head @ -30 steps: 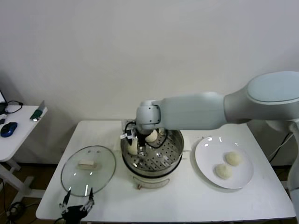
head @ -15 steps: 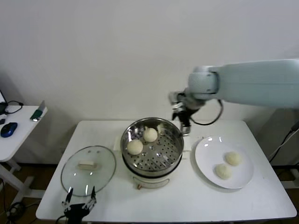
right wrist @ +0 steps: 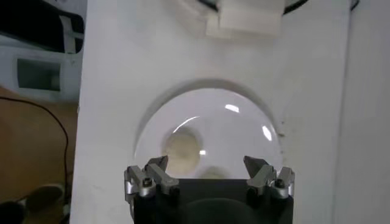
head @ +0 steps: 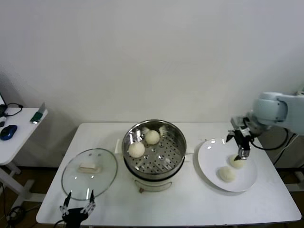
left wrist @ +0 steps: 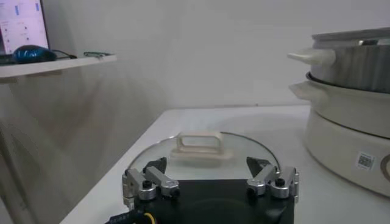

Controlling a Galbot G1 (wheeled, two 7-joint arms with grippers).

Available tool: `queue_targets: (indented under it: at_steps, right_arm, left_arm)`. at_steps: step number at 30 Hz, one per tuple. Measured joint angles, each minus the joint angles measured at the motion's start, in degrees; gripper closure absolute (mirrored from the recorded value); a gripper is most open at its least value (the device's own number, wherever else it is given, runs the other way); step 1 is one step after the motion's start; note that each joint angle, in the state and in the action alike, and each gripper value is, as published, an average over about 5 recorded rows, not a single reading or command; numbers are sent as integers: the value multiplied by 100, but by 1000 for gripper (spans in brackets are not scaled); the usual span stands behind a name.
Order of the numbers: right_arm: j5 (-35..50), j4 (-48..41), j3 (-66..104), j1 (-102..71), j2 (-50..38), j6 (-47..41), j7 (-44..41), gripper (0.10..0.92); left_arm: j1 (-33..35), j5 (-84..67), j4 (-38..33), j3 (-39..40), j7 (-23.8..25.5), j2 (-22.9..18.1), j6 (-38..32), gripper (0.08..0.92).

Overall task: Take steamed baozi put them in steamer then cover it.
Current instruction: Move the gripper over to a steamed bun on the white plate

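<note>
The steel steamer (head: 166, 159) on its white cooker base holds two baozi (head: 152, 137) (head: 136, 149). Two more baozi (head: 237, 161) (head: 227, 174) lie on the white plate (head: 211, 159) to the right. My right gripper (head: 241, 149) hangs open and empty high over the plate; in the right wrist view one baozi (right wrist: 183, 152) lies on the plate ahead of that gripper (right wrist: 206, 163). The glass cover (head: 89, 173) rests flat on the table left of the steamer. My left gripper (head: 76, 209) waits open at the cover's near edge, facing the cover's handle (left wrist: 198, 144).
The steamer wall (left wrist: 359, 58) and the cooker base (left wrist: 347, 140) stand beside the cover (left wrist: 201, 158) in the left wrist view. A side desk (head: 14, 130) with a blue mouse stands to the far left. Table edges run close to the plate and the cover.
My right gripper left a baozi in the steamer, rose out of it, and swung right and down over the plate. The left arm has not moved.
</note>
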Motion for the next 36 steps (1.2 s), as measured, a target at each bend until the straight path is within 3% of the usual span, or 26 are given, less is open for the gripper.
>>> queue_targets:
  at_steps: [27,36]
  right_arm:
    - [-1144,-1094,2753,-3586,-186,-257,459,203]
    - [-1219,-1182,3077,-3890,-169,-273,509,286]
  left_arm:
    - [122,169,23,27,-13,-40,-44,177]
    - [115,180,17,28,-27,-37,-45,177]
